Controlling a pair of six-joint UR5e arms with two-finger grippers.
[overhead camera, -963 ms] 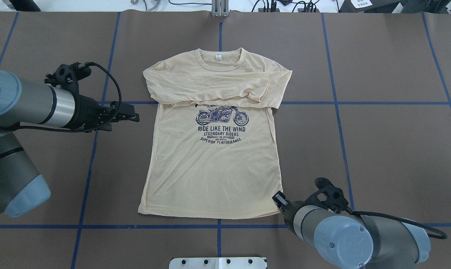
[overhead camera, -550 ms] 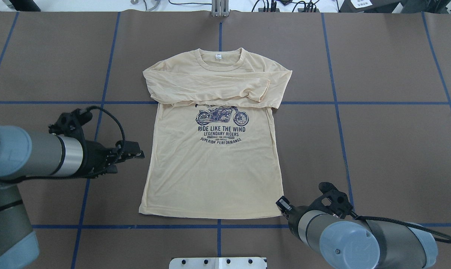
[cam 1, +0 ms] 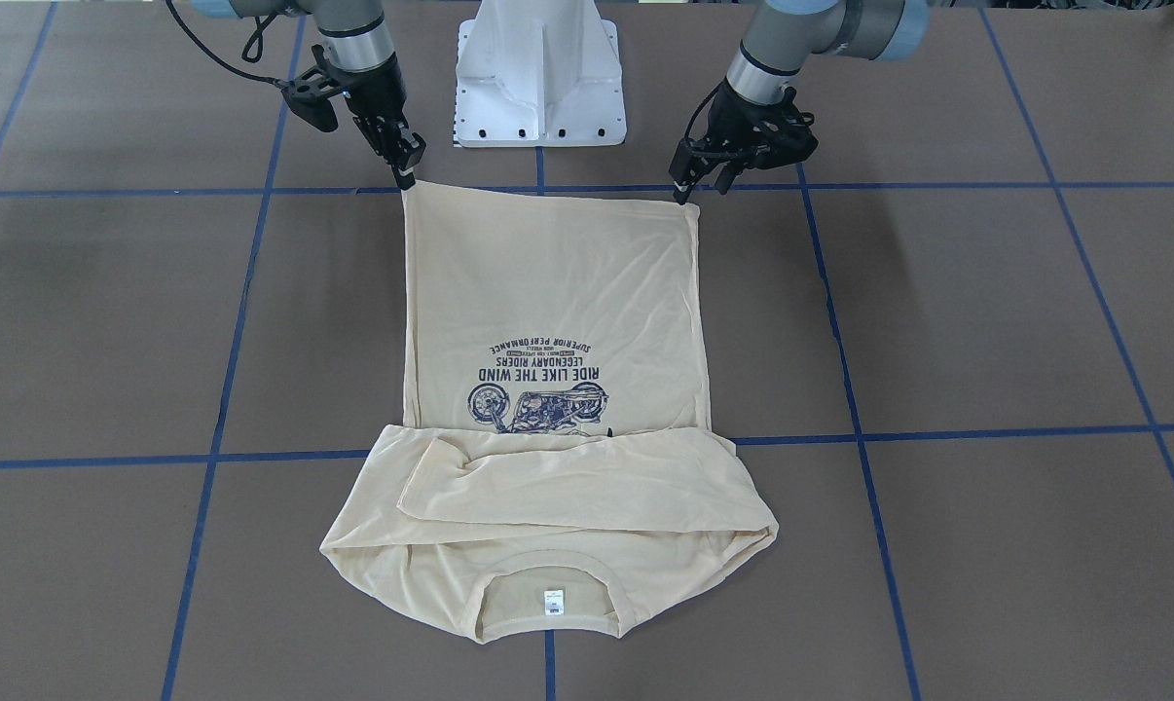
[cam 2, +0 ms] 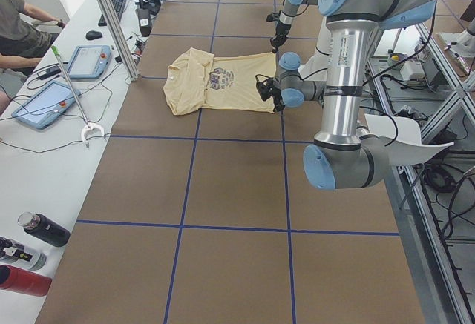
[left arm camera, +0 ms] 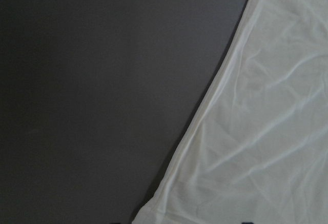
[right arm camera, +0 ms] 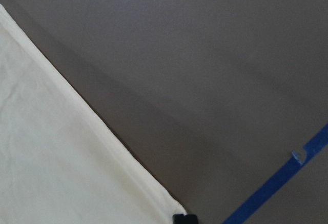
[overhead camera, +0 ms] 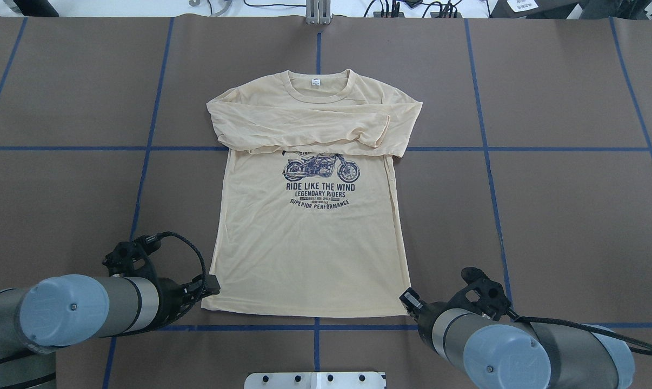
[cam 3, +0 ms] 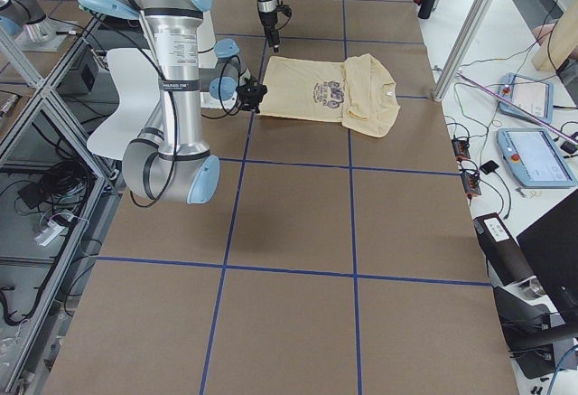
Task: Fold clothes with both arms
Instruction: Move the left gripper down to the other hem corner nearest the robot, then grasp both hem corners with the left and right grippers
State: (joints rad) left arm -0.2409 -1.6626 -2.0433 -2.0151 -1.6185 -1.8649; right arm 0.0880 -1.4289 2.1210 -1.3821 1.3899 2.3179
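The cream-yellow long-sleeved shirt [overhead camera: 304, 243] lies flat, print up, on the brown table, with both sleeves folded across the chest and the neck at the far side. It also shows in the front view [cam 1: 548, 292]. My left gripper [overhead camera: 211, 284] is low at the hem's left corner [left arm camera: 154, 208], with its fingertips apart on either side of the corner, so it is open. My right gripper [overhead camera: 408, 299] sits at the hem's right corner. In the right wrist view its dark tip [right arm camera: 184, 218] is closed right on the cloth corner [right arm camera: 51, 157]. In the front view the left gripper [cam 1: 684, 192] and right gripper [cam 1: 407, 177] touch the two hem corners.
The white robot pedestal [cam 1: 538, 78] stands just behind the hem. Blue tape lines [overhead camera: 315, 327] grid the brown table. A side desk with tablets [cam 2: 44, 105] and bottles [cam 2: 30, 253] runs along the far edge, where an operator [cam 2: 18, 27] sits.
My left arm has swung from beside the shirt's shoulder back toward me and down to the hem's left corner. My right gripper has shifted slightly, and the hem's right corner is drawn out straight.
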